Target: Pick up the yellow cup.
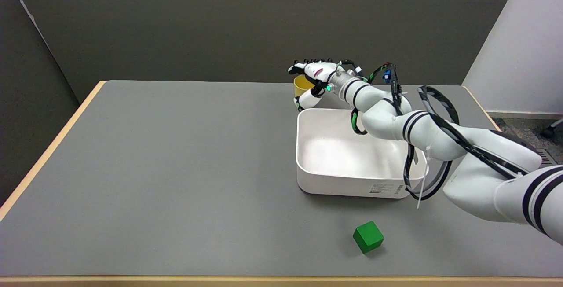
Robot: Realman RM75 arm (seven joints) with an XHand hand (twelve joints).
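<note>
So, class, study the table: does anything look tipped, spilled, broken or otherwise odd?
Nothing stands out. The small yellow cup stands between the right hand's open fingers beyond the white rectangular plastic tub, which sits flat. The green cube rests alone near the front edge. No spills or damage show.

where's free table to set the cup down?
Whole left half of the table, from the left edge to the white bin, is bare. A strip between bin and green cube too. Crowded: the far corner, where the right hand is open around the yellow cup.
</note>
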